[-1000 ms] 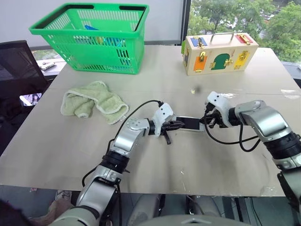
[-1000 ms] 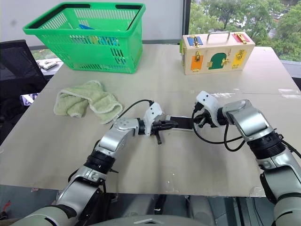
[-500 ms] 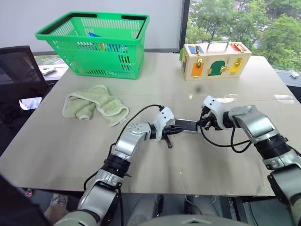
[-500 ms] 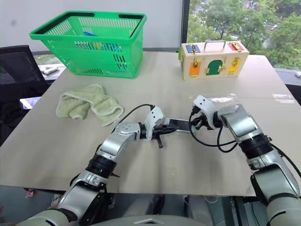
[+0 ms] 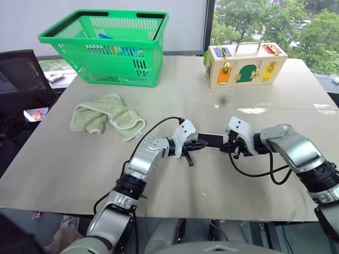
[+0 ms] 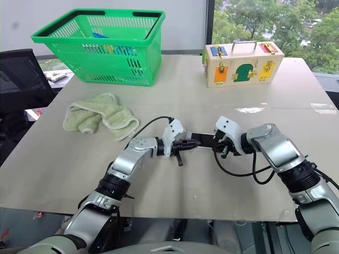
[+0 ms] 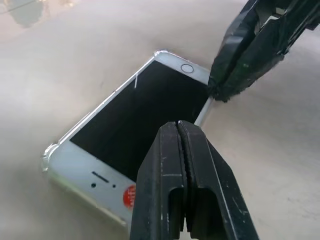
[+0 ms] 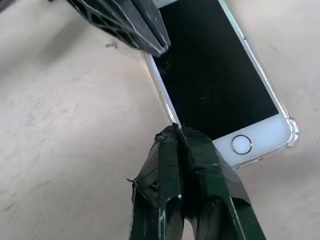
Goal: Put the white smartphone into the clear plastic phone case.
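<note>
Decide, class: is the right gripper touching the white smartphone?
Touching. In the right wrist view, the shut right gripper presses its tips on the white smartphone at its long edge.

Daylight enters from the window beyond the desk's far edge. Head views bright and sharp; pale glare patches lie on the desk near its far right corner. Shadows soft. Wrist views: close tool fingers slightly soft, desk texture clear.

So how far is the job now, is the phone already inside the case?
Mostly done: the white smartphone lies screen up on the table, with the clear plastic phone case visible around its corners. In hand: the left gripper and right gripper, fingers shut, press at its opposite ends. Left: whether every edge is seated cannot be told.
</note>
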Controlling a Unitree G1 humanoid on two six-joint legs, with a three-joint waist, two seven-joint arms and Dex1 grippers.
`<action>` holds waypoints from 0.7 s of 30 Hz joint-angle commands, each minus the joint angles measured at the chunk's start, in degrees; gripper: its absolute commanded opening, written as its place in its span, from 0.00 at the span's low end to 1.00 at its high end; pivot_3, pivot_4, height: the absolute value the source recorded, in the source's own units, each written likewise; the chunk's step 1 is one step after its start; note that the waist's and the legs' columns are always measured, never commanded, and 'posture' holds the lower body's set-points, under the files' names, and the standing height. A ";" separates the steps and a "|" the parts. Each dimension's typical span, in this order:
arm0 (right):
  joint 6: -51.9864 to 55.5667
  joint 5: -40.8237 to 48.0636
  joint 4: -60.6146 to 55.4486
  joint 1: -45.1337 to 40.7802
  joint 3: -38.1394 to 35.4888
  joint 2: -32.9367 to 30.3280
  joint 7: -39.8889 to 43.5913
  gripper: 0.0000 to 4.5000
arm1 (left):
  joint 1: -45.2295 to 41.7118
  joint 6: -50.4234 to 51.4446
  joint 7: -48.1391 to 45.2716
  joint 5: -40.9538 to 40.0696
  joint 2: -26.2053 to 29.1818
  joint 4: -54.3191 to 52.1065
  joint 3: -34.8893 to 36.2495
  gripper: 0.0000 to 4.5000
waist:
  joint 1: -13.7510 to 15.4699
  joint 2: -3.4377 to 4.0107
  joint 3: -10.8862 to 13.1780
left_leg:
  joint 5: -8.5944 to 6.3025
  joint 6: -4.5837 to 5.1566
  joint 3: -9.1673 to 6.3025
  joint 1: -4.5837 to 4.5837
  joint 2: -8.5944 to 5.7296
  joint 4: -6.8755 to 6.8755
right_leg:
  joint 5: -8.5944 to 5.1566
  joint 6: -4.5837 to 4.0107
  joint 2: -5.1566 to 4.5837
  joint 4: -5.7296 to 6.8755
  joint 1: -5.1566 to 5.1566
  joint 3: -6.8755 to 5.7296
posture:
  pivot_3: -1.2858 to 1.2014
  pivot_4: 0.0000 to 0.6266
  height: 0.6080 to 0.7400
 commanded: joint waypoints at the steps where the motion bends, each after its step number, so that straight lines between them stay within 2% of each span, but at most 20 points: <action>1: 2.17 -4.62 11.45 2.47 6.97 0.60 -1.33 0.01 | -0.30 0.03 0.49 -0.09 -0.30 -1.66 -0.04 0.00 | -0.14 -0.12 -0.08 | 0.00 0.00 0.00 0.03 0.00 0.00 | 0.00 0.00 0.00 -0.01 0.03 0.00 | 0.52 0.24 1.00; 7: 2.63 -4.68 14.85 3.25 4.74 2.86 -3.52 0.01 | -0.04 -0.11 0.65 -0.18 -0.11 -1.67 0.13 0.00 | -0.16 -0.58 -0.56 | -0.01 0.00 -0.05 0.15 0.00 -0.01 | -0.01 0.00 0.01 -0.03 0.18 -0.03 | 0.52 0.24 1.00; 10: 3.94 -2.78 15.24 3.92 -0.81 5.68 -6.53 0.01 | 0.04 -0.34 0.85 -0.26 -0.21 -1.60 0.22 0.00 | -0.15 -0.61 -0.57 | -0.01 0.00 -0.06 0.15 0.00 -0.01 | -0.02 -0.01 0.01 -0.04 0.20 0.00 | 0.52 0.24 1.00; 12: 2.02 -0.96 14.63 4.38 -7.06 9.09 -9.49 0.01 | 0.37 -1.41 1.24 -0.42 -0.36 -1.83 0.63 0.00 | -0.15 -0.60 -0.55 | -0.01 0.00 -0.06 0.16 0.00 -0.02 | -0.02 -0.01 0.01 -0.03 0.20 0.01 | 0.52 0.24 1.00; 14: -2.05 0.75 11.07 6.02 -11.56 11.18 -10.28 0.01 | 0.74 -2.16 1.59 -1.69 -0.85 -2.65 1.95 0.00 | -0.19 -0.26 -0.33 | -0.01 0.00 -0.09 0.09 0.00 -0.03 | -0.02 -0.02 0.02 -0.04 0.12 0.01 | 0.52 0.24 1.00; 17: -14.20 5.71 -1.03 13.33 -18.58 14.65 -9.05 0.01 | 1.83 -2.23 2.11 -5.87 -2.04 -5.45 5.97 0.00 | 0.01 -0.02 0.03 | -0.01 0.00 -0.11 -0.19 0.00 -0.07 | 0.01 0.02 0.02 -0.04 -0.22 -0.04 | 0.52 0.24 1.00; 21: -19.11 7.75 -8.18 17.58 -23.02 16.85 -12.32 0.01 | 3.33 -2.54 3.81 -8.31 -2.51 -8.05 9.53 0.00 | -0.46 0.45 0.59 | 0.09 0.09 -0.06 -0.88 -0.02 -0.10 | 0.26 -0.11 0.02 0.10 -0.97 0.01 | 0.52 0.24 1.00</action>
